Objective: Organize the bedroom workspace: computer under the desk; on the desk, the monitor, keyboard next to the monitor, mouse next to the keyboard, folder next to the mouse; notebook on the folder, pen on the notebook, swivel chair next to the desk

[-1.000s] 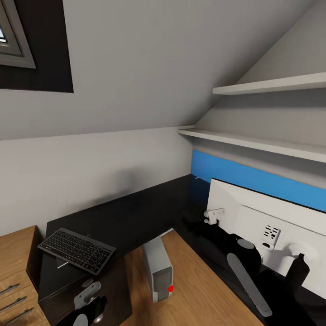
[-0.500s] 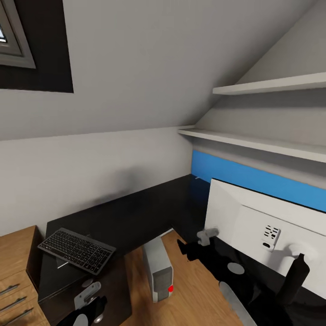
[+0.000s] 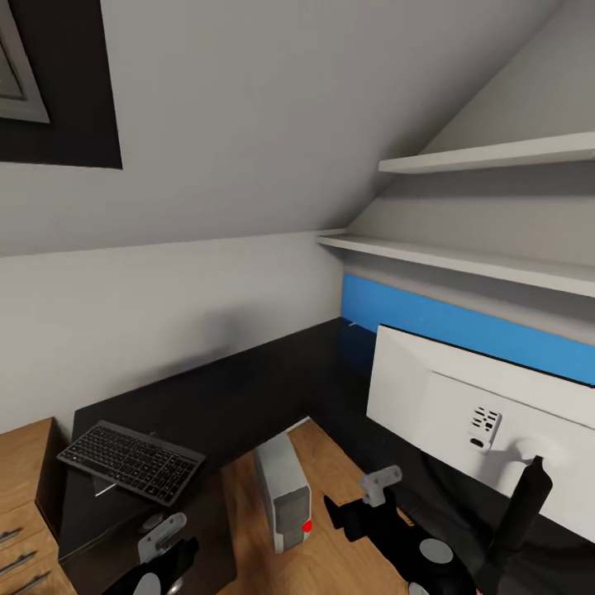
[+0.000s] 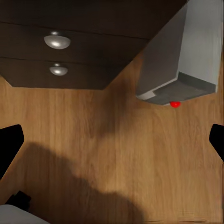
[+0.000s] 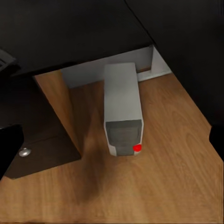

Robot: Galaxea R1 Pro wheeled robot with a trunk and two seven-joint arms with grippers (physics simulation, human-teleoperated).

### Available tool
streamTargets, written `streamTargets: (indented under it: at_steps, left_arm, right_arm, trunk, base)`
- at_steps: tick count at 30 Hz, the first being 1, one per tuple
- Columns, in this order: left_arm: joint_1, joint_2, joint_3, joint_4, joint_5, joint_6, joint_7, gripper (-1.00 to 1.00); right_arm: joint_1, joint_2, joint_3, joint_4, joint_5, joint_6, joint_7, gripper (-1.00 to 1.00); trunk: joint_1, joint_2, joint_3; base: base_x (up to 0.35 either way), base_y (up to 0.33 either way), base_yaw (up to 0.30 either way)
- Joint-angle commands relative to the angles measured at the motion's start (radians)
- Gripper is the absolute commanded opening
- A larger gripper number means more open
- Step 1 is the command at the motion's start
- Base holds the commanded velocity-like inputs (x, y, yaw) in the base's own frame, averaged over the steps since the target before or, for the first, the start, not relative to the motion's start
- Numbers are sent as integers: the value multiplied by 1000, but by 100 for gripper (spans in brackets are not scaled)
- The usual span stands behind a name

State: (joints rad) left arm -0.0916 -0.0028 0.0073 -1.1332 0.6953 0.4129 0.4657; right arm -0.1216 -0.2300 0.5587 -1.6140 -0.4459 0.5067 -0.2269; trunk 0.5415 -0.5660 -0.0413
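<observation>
Head view first: the counter (image 3: 248,388) is the glossy black L-shaped one, running along the far wall and down the right side with a blue panel (image 3: 463,322) at its back. The keyboard (image 3: 130,460) sits on the left end of it, a bit angled. The monitor (image 3: 463,413) stands on the right run of the counter with its white back facing us, black stand (image 3: 516,516) showing in front. The computer (image 3: 283,492) is on the wood floor (image 3: 347,562) in the inside corner of the L, its far end tucked under the counter, red dot facing near. Two white shelves (image 3: 463,207) hang on the right wall under the sloped ceiling. A light wood dresser (image 3: 21,487) is at the far left. The left tool (image 3: 161,562) is low at the near edge; can't tell from here how open it is. The right tool (image 3: 359,512) hangs over the floor just right of the computer, nothing in it that I can see.

Left wrist view: the left tool is spread wide, one dark fingertip (image 4: 9,149) at each side edge, holding nothing. Between them is bare floor (image 4: 116,154), with the computer (image 4: 182,56) and dark drawers with two round knobs (image 4: 57,41) beyond.

Right wrist view: the right tool's fingers (image 5: 8,147) are also wide apart and empty. The computer (image 5: 122,109) stands on the floor, its back end under the black counter (image 5: 70,32).
</observation>
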Motion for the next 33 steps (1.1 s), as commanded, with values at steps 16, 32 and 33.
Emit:
streamTargets:
  at_steps: [16, 32, 33]
  left_arm:
    - [0, 0, 0, -2, 9, 3, -10, 100]
    - [0, 0, 0, -2, 8, 3, -10, 100]
    - [0, 0, 0, -2, 8, 3, -10, 100]
  right_arm:
    - [34, -12, 6, -1, -8, 11, -10, 100]
    - [34, -14, 9, -1, -8, 10, -9, 100]
    - [34, -14, 9, -1, -8, 10, -9, 100]
  trunk:
    - [1, -2, -2]
    - [1, -2, -2]
    - [1, -2, -2]
  base:
    - [0, 12, -278]
    - [4, 5, -105]
    - [74, 96, -6]
